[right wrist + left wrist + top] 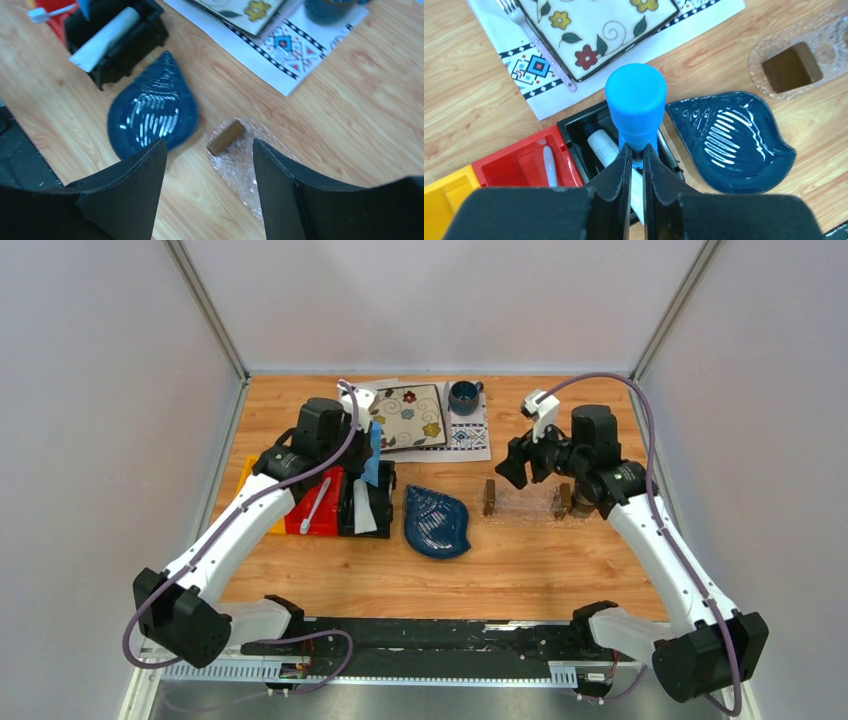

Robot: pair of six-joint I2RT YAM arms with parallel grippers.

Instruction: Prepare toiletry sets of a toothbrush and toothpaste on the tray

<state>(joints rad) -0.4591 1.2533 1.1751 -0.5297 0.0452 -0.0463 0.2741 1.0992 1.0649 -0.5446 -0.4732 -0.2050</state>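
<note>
Left claw [636, 152] first: pinched narrow on the middle of the light-blue toothpaste [636, 97], cap end pointing up, hanging over the black bin [579, 115]. Down in that bin, white-grey toothpaste [603, 145] lying loose. At 9 o'clock of it, toothbrush [549, 165] flat in the red bin [516, 150]. From top view: blue leaf dish [437, 522] at approx. 4 o'clock of the claw, clear tray [525, 505] beyond at approx. 3, two wood blocks visible in it. Right claw [210, 185] spread wide, holding nothing, hovering above tray's 9 o'clock wood block [226, 137]. Looks like step 1: carrying tube no. 1. Next, prob.: hold it up for the right claw to take, let go, then go for the brush.
</note>
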